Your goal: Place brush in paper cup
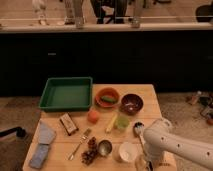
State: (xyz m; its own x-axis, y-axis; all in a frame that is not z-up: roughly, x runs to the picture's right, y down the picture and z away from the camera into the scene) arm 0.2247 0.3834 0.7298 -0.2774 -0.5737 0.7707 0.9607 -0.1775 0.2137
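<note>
The brush (138, 127) lies on the wooden table (150, 95) at the right; its small round dark-rimmed head points away from me and its pale handle runs under my arm. The paper cup (126, 151) stands white and upright just left of the handle, near the front edge. My white arm (172, 146) comes in from the lower right. The gripper (142, 162) hangs at the bottom edge, right beside the paper cup and over the handle's near end.
A metal cup (104, 147), dark grapes (90, 153) and a silver fork (80, 142) lie left of the paper cup. A yellow-green cup (122, 122), dark bowl (132, 103), orange bowl (107, 97), green tray (66, 93), orange fruit (93, 116) and blue cloth (42, 145) fill the rest.
</note>
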